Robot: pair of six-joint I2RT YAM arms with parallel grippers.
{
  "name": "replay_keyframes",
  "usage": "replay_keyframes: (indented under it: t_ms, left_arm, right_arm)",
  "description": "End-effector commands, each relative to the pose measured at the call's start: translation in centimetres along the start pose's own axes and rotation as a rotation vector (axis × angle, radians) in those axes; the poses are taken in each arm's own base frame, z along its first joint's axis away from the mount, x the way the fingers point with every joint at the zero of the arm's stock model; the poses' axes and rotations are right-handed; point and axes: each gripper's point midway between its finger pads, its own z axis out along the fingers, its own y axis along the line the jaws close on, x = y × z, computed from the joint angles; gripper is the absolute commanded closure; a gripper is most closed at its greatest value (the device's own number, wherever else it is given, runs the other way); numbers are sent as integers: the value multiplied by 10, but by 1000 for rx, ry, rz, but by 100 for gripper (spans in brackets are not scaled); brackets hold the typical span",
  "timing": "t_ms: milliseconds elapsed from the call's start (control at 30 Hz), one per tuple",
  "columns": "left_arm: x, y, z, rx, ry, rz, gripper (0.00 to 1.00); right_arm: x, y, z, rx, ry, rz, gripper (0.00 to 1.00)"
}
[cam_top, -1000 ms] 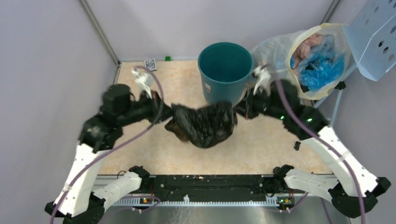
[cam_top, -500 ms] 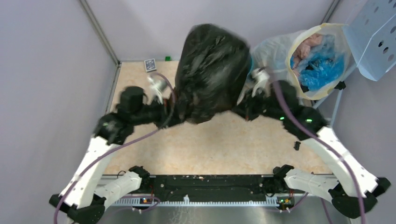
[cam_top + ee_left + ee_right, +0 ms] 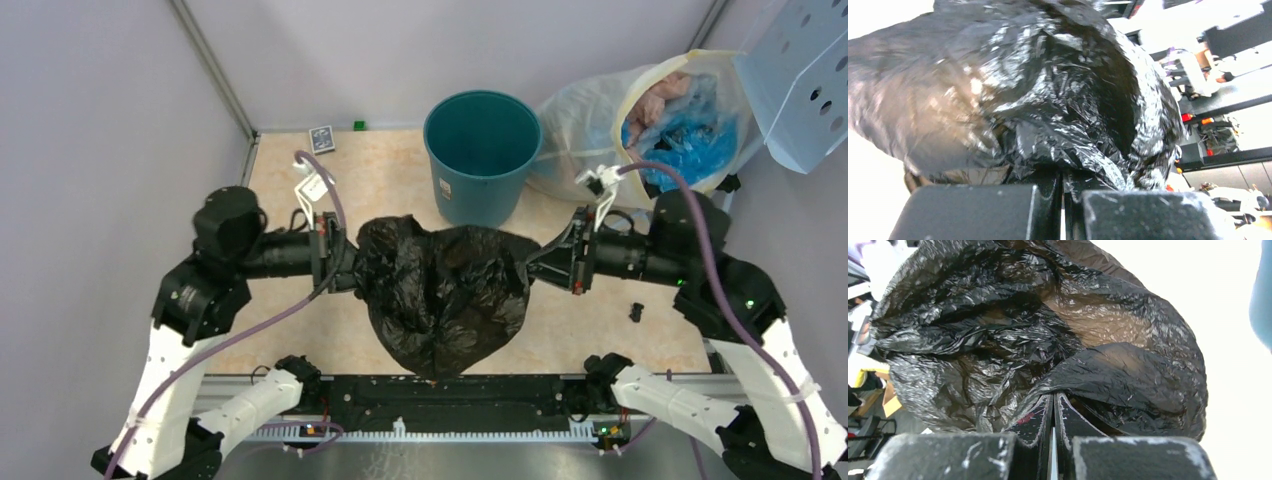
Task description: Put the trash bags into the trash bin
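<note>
Roughly midway: left and right jaws each pinching trash bag [image 3: 440,295] rim, stretching it open toward worktop's near edge; trash bin [image 3: 482,150] standing at far edge, receiving nothing yet.

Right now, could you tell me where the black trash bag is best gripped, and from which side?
The trash bag is thin, limp film, sagging between its holds, so pinch its top edge at opposite ends, from either side, as now: the left pincer on the left end, the right pincer on the right.
</note>
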Motion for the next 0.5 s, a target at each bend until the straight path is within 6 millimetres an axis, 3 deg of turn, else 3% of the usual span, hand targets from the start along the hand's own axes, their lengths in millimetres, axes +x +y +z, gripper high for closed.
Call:
replay_keyframes:
  t_ms: [0,100,200,333,400,467]
  left_arm:
    - [-33,-66,-13,202,-48,58,100]
    - [-45,-49,-2,134,-71,43,100]
    - [-34,2,20,40,-53,-36,100]
    - [19,105,48,-190,57,-182,100]
    - [47,135,53,-245,119,-240,100]
    - [64,145,55,-243,162,-274,100]
  right_arm:
    - [-39,20,-1,-40,-49,-11,100]
    - [-41,-8,10,88,-54,9,100]
    - [-6,-38,29,146,36,59,100]
    - [61,-46,45,53,201,146,100]
    - [83,-41,42,-4,226,169,100]
    - [94,-31,35,-71,221,178,100]
